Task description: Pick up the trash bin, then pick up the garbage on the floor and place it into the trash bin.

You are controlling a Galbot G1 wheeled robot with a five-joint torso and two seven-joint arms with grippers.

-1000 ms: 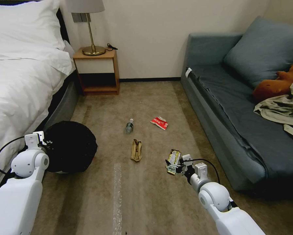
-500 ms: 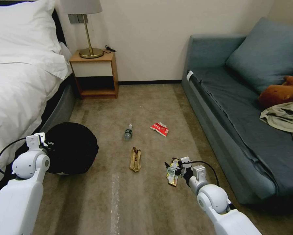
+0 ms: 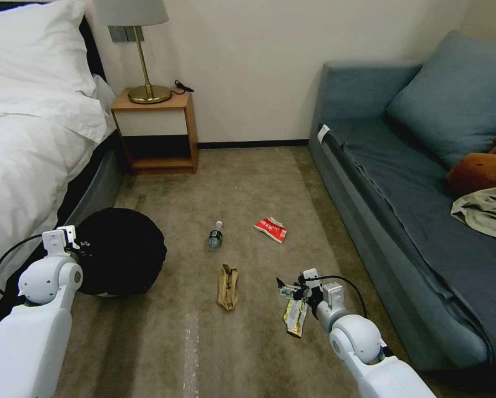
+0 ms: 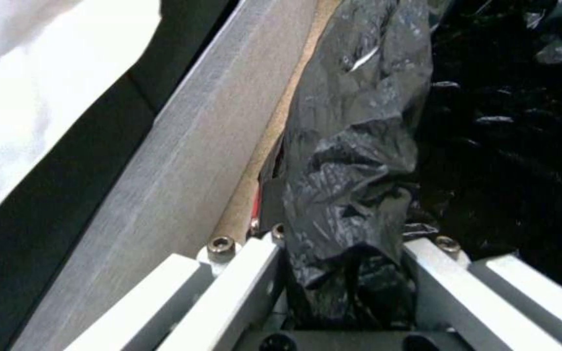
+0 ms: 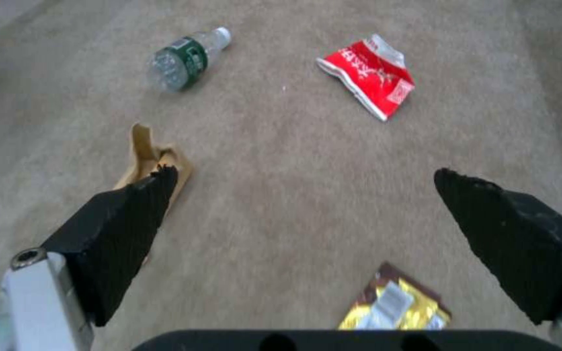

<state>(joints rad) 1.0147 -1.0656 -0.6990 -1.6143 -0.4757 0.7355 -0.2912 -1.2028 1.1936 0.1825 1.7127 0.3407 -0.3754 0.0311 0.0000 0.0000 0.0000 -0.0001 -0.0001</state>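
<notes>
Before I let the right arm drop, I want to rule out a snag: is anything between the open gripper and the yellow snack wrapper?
Nothing visible. The right gripper hangs open above bare carpet, with the yellow snack wrapper uncovered just below it. The brown paper bag lies off to one side.

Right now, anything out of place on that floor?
Four litter pieces lie loose on the carpet: bottle on its side, red packet, crumpled paper bag, and yellow wrapper beneath the open right gripper. Left gripper is clamped on the bin rim.
</notes>
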